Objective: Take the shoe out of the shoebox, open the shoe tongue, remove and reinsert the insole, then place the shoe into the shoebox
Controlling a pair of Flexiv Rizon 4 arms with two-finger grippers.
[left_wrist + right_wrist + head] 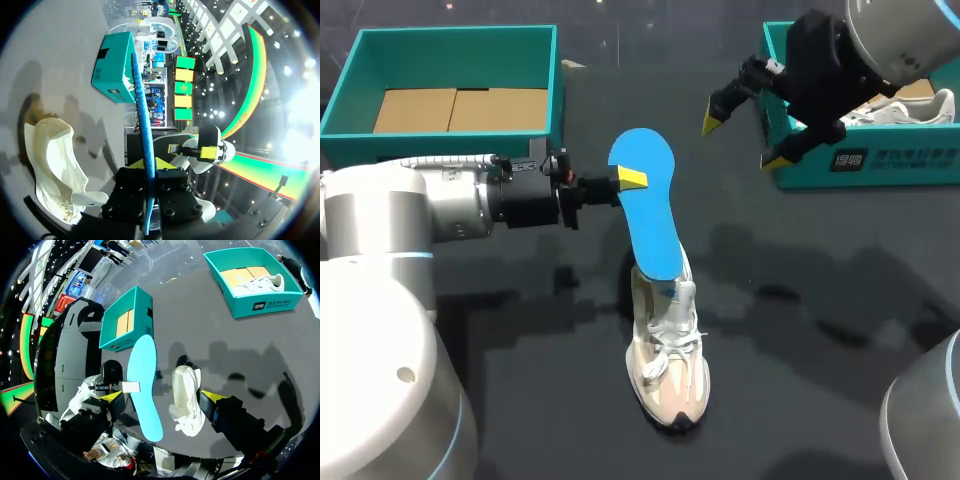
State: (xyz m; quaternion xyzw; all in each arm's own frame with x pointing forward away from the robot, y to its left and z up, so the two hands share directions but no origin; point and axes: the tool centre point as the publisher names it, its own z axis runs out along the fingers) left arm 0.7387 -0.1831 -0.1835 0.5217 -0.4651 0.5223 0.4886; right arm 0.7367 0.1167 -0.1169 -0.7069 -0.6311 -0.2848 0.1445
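The left gripper [628,180] was shut on the blue insole [648,215]. It had one yellow tip on each flat side, near the insole's wide end. In the left wrist view the insole ran thin and straight out between the two fingers. It was held flat, about level. Its narrow end was up in the air, well above the opening of the shoe [668,345]. The shoe was white and tan. It sat on the dark table [820,350] with its laces up and its toe pointing away from the boxes. The right gripper [742,141] was off to the side of the insole and up in the air. Its fingers were spread wide and they touched nothing. Just past it was the right box [880,165], green-blue, with a white shoe [910,108] lying inside. Behind the left gripper was the left box [455,55], the same colour, with brown card on its floor.
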